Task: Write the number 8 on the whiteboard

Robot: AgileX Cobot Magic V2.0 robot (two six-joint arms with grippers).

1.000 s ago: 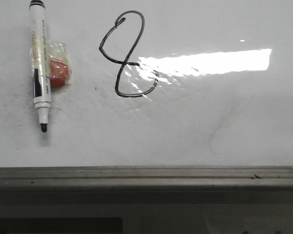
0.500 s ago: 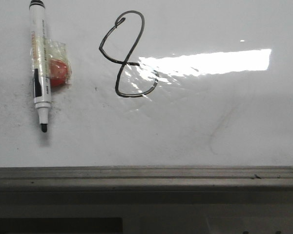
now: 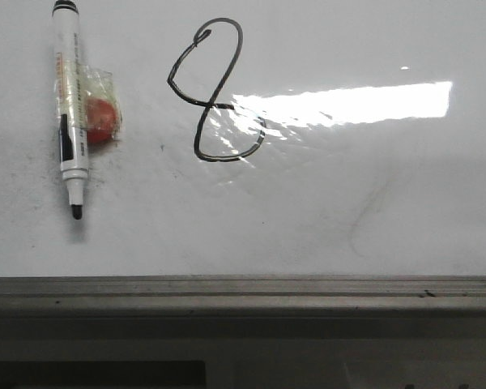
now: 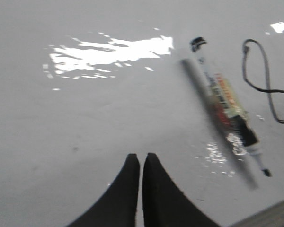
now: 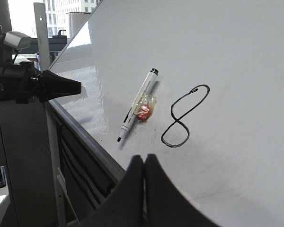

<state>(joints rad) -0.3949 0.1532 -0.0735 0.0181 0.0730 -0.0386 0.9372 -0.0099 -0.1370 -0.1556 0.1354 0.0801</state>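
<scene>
The number 8 [image 3: 210, 105] is drawn in thin black line on the whiteboard [image 3: 348, 211], left of the middle. It also shows in the left wrist view [image 4: 267, 89] and the right wrist view [image 5: 179, 122]. A white marker [image 3: 70, 105], uncapped, tip toward the front edge, lies on the board left of the 8, with a red lump [image 3: 100, 120] taped to it. My left gripper [image 4: 141, 157] is shut and empty, above bare board beside the marker [image 4: 227, 109]. My right gripper [image 5: 144, 157] is shut and empty, near the board's front edge. Neither gripper shows in the front view.
A grey metal frame edge [image 3: 243, 292] runs along the board's front. A bright glare patch [image 3: 340, 104] lies right of the 8. The left arm's dark gripper [image 5: 61, 86] shows in the right wrist view, off the board's left side.
The whole front view has shifted a few pixels right. The marker and the 8 keep their places on the board.
</scene>
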